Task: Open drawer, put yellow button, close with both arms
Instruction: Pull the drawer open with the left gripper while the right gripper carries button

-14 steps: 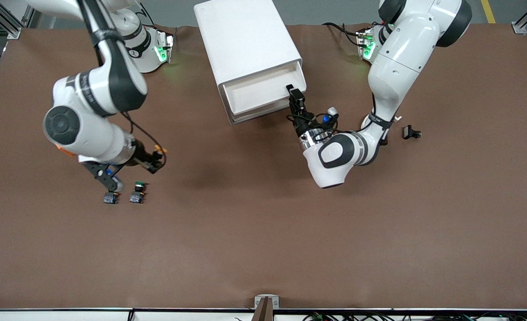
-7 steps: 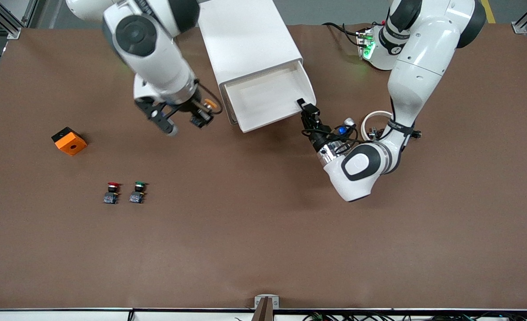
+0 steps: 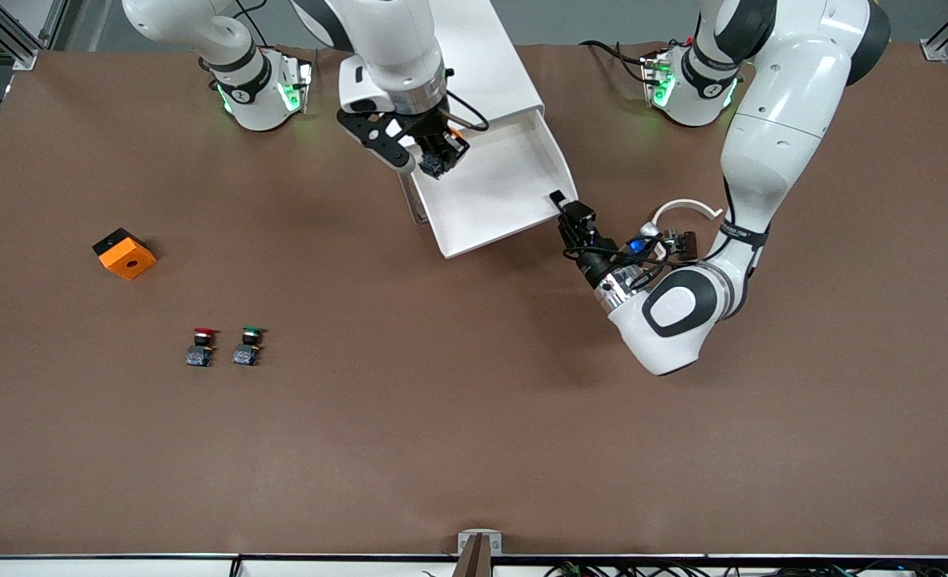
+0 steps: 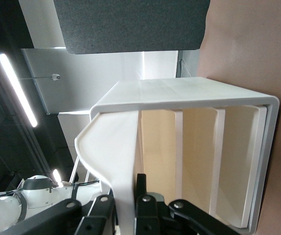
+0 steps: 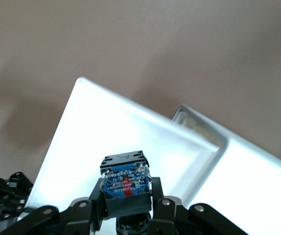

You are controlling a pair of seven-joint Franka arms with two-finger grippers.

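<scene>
Drawer (image 3: 499, 192) pulled out, left hand (image 3: 560, 202) pinching its corner, right hand (image 3: 432, 164) above pinching yellow button (image 5: 126, 185), cap hidden.

The drawer (image 3: 499, 188) is pulled out, its tray open from above. One corner is taken up by the left gripper (image 3: 560, 200), clamped on the front edge; the right gripper (image 3: 429, 164) with the yellow button (image 5: 125, 182) is held over it.
</scene>
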